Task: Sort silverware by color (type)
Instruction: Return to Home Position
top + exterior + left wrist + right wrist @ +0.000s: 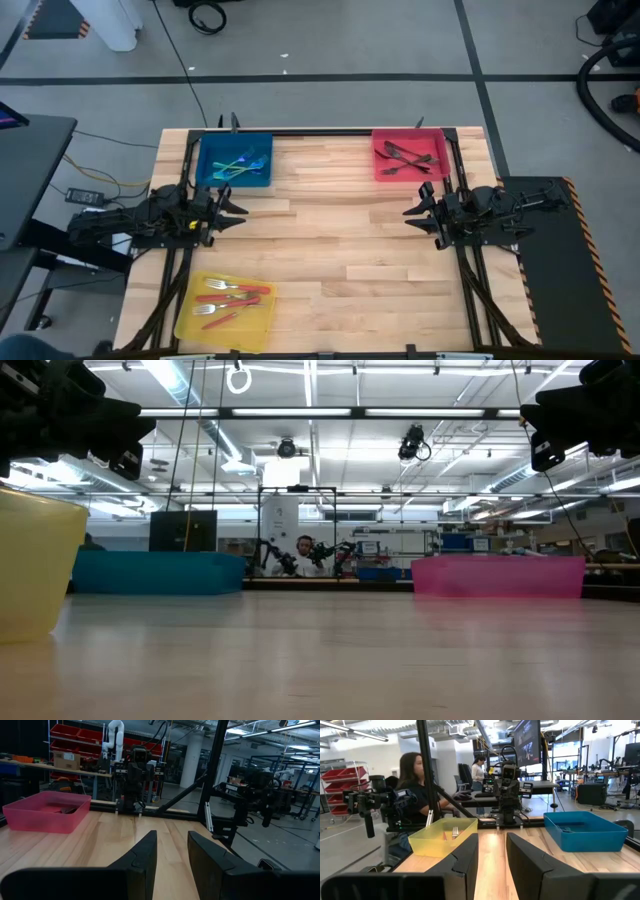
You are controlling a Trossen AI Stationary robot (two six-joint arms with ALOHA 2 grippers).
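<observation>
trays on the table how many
3. A blue tray sits at the back left of the table, a red tray at the back right, and a yellow tray at the front left corner. None look hidden.

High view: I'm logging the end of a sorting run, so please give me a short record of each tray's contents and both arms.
Blue tray: picture's top left; holds iridescent silverware
Red tray: top right; holds dark silverware
Yellow tray: bottom left; holds red-handled forks
Table: no silverware seen outside the trays
Left arm: left edge, between blue and yellow trays; jaws open, empty
Right arm: right edge, just below red tray; jaws open, empty
</observation>
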